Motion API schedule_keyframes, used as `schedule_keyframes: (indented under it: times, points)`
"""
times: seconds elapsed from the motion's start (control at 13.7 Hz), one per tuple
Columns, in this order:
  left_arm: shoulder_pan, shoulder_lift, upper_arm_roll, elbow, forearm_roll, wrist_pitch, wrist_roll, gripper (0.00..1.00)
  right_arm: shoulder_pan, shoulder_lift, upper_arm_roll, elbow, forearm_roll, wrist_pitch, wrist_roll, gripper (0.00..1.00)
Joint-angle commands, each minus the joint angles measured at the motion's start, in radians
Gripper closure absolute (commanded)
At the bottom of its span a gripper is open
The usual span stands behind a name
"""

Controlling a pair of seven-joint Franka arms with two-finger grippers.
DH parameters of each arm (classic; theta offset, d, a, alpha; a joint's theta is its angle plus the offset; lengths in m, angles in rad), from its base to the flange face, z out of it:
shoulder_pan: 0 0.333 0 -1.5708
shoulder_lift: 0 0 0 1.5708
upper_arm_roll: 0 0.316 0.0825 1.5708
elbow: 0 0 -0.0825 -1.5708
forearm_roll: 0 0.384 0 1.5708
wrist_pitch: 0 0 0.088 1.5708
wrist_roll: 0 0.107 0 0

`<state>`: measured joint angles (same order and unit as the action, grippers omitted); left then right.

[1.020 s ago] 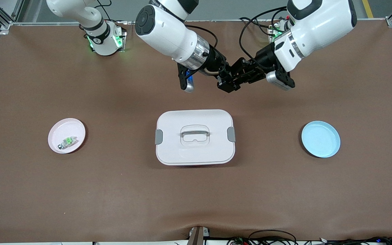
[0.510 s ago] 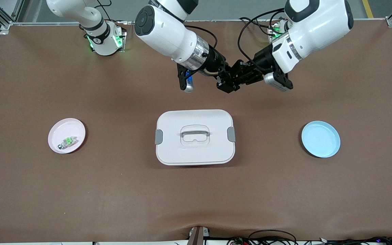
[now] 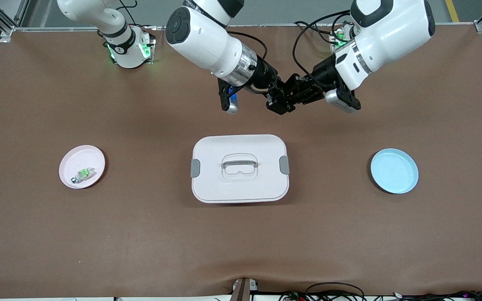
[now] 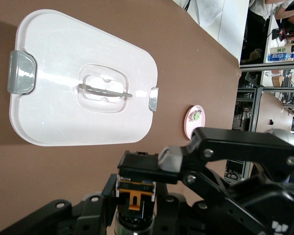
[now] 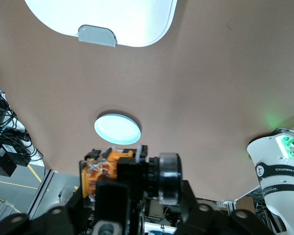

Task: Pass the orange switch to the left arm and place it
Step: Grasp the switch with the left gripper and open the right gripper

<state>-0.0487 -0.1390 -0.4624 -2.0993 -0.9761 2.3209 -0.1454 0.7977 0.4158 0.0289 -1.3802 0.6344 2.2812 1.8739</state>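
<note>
Two grippers meet in the air over the bare brown table (image 3: 140, 234), above the strip between the robot bases and the box (image 3: 239, 168). The left gripper (image 3: 293, 93) comes in from the left arm's end and the right gripper (image 3: 282, 101) from the right arm's end, their black fingers crossing at one spot. In the left wrist view the orange switch (image 4: 135, 192), a small black block with an orange centre, sits pinched between the left gripper's fingers, which are clamped together on it. The right wrist view shows the same switch (image 5: 104, 171) close against the right gripper's fingers (image 5: 118, 188); whether those are still gripping it or have let go I cannot tell. The box is a white rounded container with its lid on, a grey clip (image 3: 195, 168) at each short end and a clear-grey handle (image 3: 239, 161) recessed in the lid; what it holds is hidden. Toward the right arm's end lies a pink plate (image 3: 94, 156) with one small clear-white part with a green centre (image 3: 83, 174) resting in it. Toward the left arm's end lies a light blue plate (image 3: 394, 171), well apart from the box.
</note>
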Motion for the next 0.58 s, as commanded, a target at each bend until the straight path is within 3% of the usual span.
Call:
schedule_keyframes:
  times: [0.0,0.29,0.51]
  points:
    - [0.027,0.019,-0.013,0.021,0.057,0.012,-0.011,1.00,0.017,0.012,-0.009,0.027,0.016,0.003,0.016,0.00]
    - [0.052,0.038,-0.010,0.030,0.124,0.009,-0.013,1.00,0.012,0.008,-0.011,0.027,0.016,0.000,0.011,0.00]
    - [0.134,0.038,-0.012,0.030,0.293,-0.046,-0.013,1.00,0.008,-0.023,-0.012,0.020,0.005,-0.037,0.010,0.00]
